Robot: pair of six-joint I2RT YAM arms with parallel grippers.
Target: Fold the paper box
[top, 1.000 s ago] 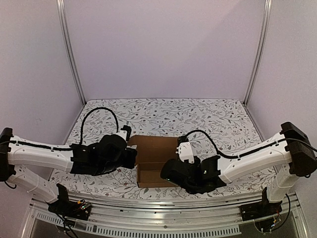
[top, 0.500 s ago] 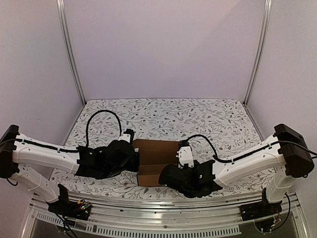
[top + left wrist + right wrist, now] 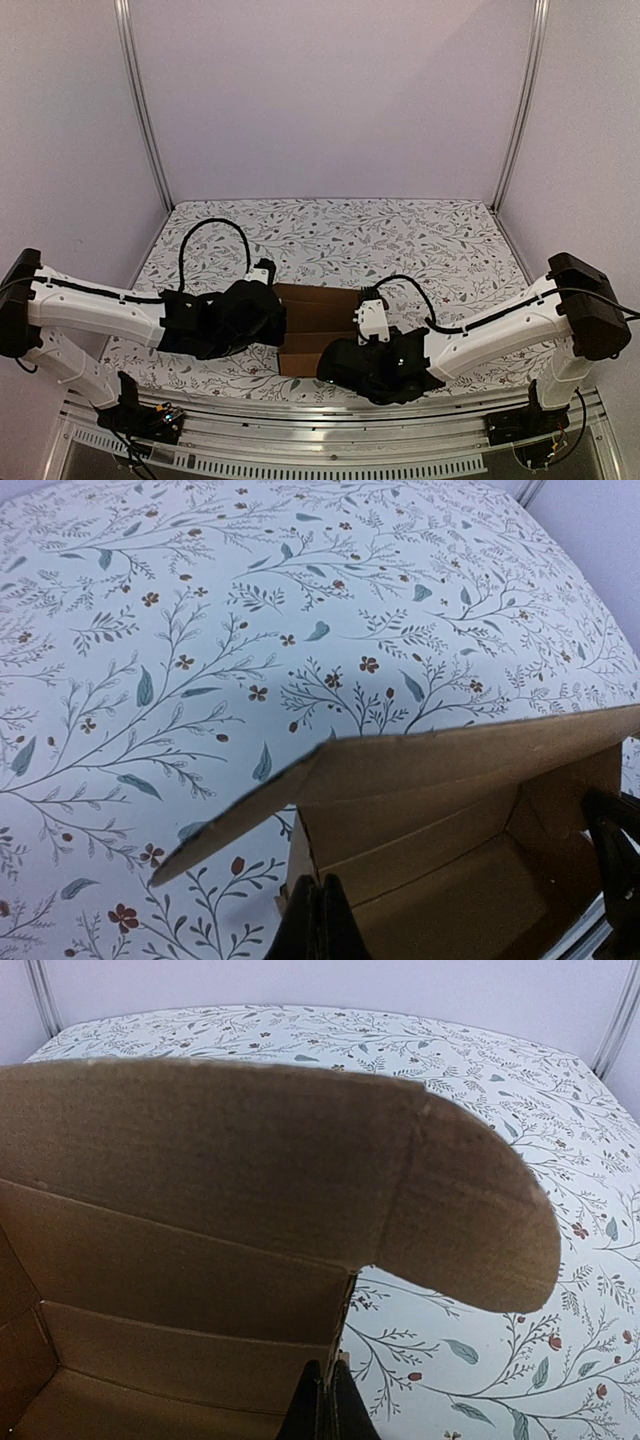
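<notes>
paper box (image 3: 318,322), top view: both ends covered by the arms' wrists.
paper box, wrist views: cut off by the bottom edge.
left tool (image 3: 318,925): only the fingertips show at the bottom edge, pinching a box wall.
right tool (image 3: 328,1405): the same; both are hidden from above.

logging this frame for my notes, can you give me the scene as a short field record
item: paper box, brown, top open
lid flap: raised, with a rounded tab at its right end
left fingers: shut on the box's left wall
right fingers: shut on the box's right wall
surface: table with a floral cover
</notes>
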